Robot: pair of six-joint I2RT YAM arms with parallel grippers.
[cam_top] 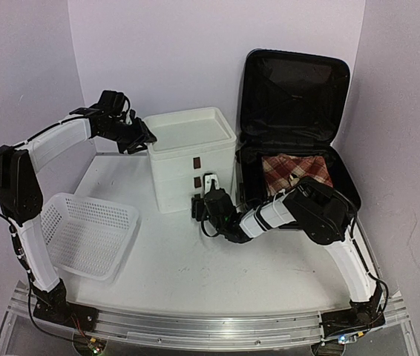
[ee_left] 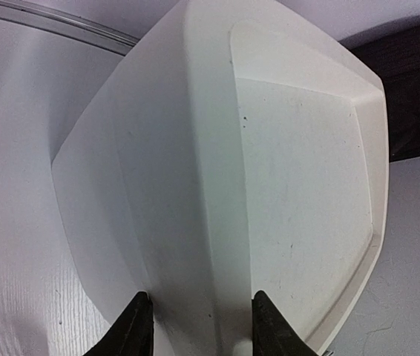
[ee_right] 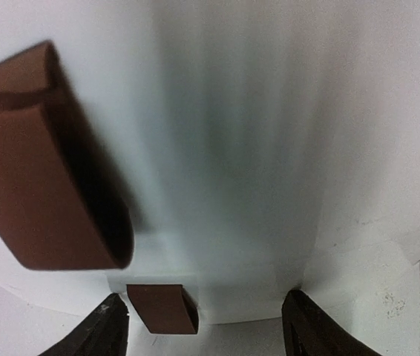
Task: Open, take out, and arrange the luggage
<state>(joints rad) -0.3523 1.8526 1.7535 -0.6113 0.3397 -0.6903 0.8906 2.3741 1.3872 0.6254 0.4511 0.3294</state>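
Luggage [cam_top: 293,96] open, back right of surface [cam_top: 195,259], plaid cloth [cam_top: 295,172] inside. Left gripper [cam_top: 142,137] apart at top edge of drawer box [cam_top: 191,148]; right gripper [cam_top: 208,194] apart about a brown handle [ee_right: 162,308] (unclamped). Risk: a pull drags the whole box.

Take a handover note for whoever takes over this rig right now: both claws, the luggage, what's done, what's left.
Left claw: open, at the top corner of the white drawer box, holding nothing.
Right claw: open, facing the box's front by a brown drawer handle, gripping nothing.
Luggage: at the right of the table, open, lid upright, plaid cloth inside.
Done: luggage opened.
Left: pull the drawer open.
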